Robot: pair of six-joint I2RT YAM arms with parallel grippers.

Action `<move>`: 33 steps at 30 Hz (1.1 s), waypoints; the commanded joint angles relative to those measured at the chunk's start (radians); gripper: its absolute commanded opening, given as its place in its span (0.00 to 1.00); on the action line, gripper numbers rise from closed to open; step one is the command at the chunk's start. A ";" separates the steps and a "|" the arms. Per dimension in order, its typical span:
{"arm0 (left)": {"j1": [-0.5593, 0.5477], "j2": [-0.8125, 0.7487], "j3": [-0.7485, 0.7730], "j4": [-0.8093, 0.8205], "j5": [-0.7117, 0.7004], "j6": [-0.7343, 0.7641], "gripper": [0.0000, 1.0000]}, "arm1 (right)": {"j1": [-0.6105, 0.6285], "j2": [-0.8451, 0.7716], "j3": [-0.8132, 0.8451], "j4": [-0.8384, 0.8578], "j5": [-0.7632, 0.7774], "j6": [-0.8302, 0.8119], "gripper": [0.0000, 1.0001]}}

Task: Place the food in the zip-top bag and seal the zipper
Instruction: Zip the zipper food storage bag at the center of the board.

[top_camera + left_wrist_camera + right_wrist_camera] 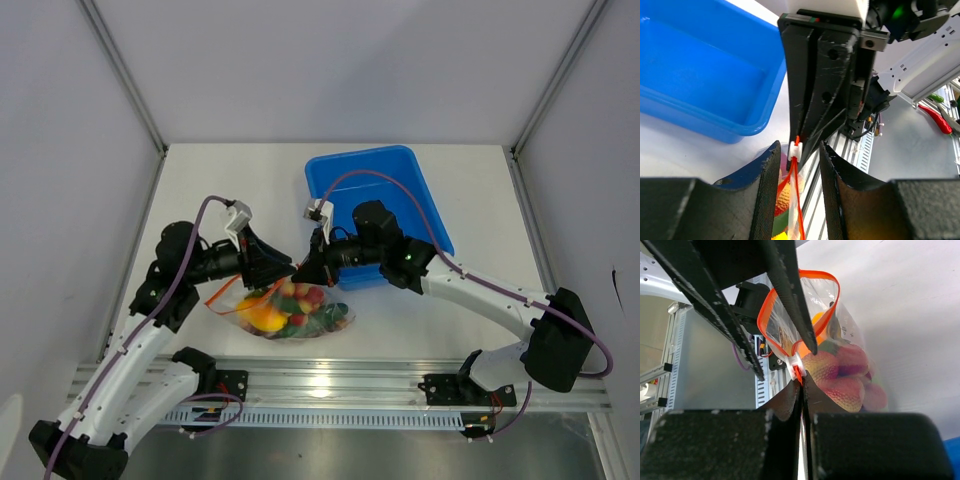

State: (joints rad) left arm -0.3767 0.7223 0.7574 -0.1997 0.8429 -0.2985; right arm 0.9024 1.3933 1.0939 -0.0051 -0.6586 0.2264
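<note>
Sealing time: the zip-top bag (300,308), food (268,318) inside, lay just before the blue bin (375,195).
The right gripper (801,383) clamped the zipper (821,274) end; the left gripper (799,150) gaped about a third open astride the white slider (795,148), holding nothing. Best close squarely, then draw straight along.

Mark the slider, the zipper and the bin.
slider (795,149): left wrist view, on its white body.
zipper (817,272): right wrist view, on the top curve of the orange strip.
bin (375,185): top view, on its bare blue floor.
</note>
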 commanded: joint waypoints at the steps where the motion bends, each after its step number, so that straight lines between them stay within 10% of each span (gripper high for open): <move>1: -0.005 0.009 0.028 0.037 0.004 -0.008 0.40 | 0.007 -0.030 0.008 0.085 0.005 0.004 0.00; 33: -0.007 0.123 0.106 -0.145 0.007 0.010 0.01 | 0.050 -0.057 -0.037 0.131 0.263 0.102 0.00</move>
State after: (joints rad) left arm -0.3775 0.8318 0.8162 -0.2996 0.8406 -0.2943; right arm 0.9314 1.3743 1.0542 0.0383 -0.5014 0.3019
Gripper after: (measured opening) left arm 0.100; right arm 0.002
